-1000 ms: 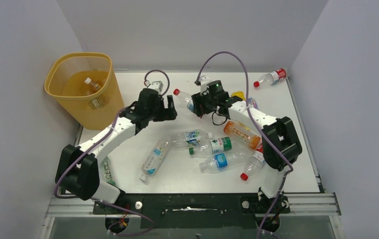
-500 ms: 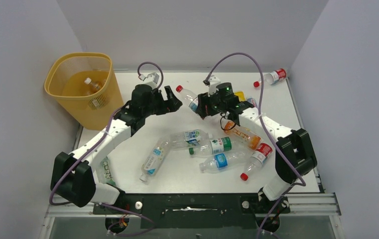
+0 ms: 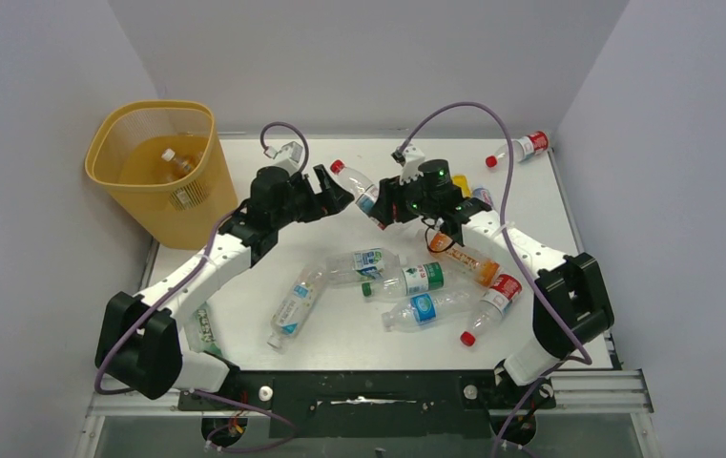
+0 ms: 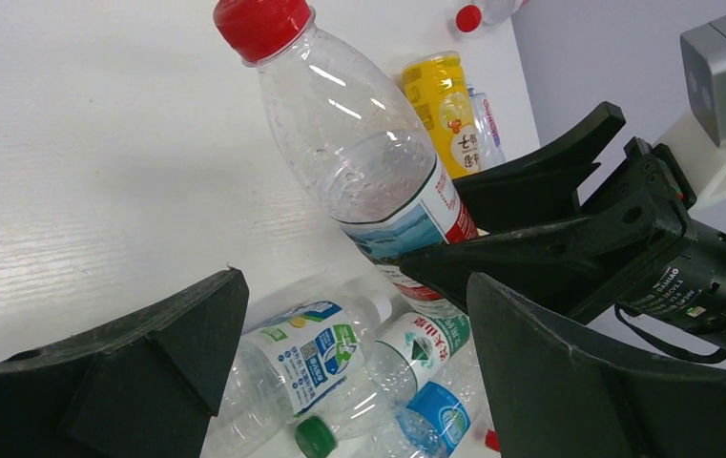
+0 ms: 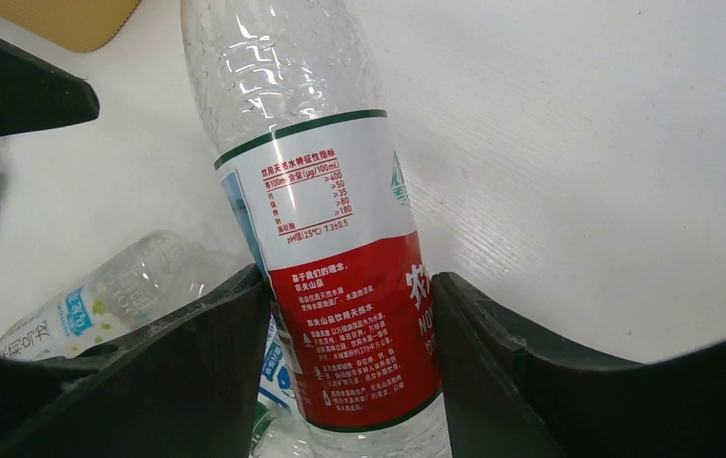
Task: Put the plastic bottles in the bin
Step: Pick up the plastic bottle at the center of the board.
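Note:
My right gripper (image 3: 384,204) is shut on a clear bottle (image 3: 355,187) with a red cap and a red-and-white label. It holds the bottle tilted above the table's back middle, cap toward the left. In the right wrist view both fingers press the label (image 5: 359,315) of this bottle, with the right gripper (image 5: 347,282) round it. My left gripper (image 3: 332,195) is open and empty just left of the bottle's neck. The left wrist view shows that bottle (image 4: 359,162) beyond the left gripper (image 4: 354,296). The yellow mesh bin (image 3: 154,107) stands at the back left with one bottle (image 3: 176,162) inside.
Several bottles lie in a cluster in the middle of the table (image 3: 406,280), with an orange one (image 3: 464,256) and a red-labelled one (image 3: 492,305) to their right. A yellow can (image 3: 461,181) lies behind my right gripper. One bottle (image 3: 523,148) lies at the back right corner.
My right gripper has lifted the red-capped bottle a little up and back. My left gripper has moved back and right, closer to the bottle's neck.

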Available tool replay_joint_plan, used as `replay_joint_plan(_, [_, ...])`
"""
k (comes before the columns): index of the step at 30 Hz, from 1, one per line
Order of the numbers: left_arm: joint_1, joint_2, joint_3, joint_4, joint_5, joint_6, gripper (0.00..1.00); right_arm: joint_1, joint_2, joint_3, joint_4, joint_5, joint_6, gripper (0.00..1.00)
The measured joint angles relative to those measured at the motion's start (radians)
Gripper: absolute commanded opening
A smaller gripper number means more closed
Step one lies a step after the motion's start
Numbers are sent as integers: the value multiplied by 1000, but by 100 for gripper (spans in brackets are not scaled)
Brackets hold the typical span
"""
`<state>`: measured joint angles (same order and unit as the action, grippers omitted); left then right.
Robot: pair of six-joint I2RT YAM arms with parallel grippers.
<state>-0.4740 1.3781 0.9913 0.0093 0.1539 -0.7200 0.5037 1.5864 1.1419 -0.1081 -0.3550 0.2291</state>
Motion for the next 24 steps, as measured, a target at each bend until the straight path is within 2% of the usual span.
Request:
replay_joint_plan(13, [24, 21, -26, 109, 35, -73, 87, 56, -3, -11, 25, -24, 23, 49])
replay_joint_plan(24, [31, 23, -26, 169, 55, -141, 86, 113, -77, 0, 26, -3, 44, 49])
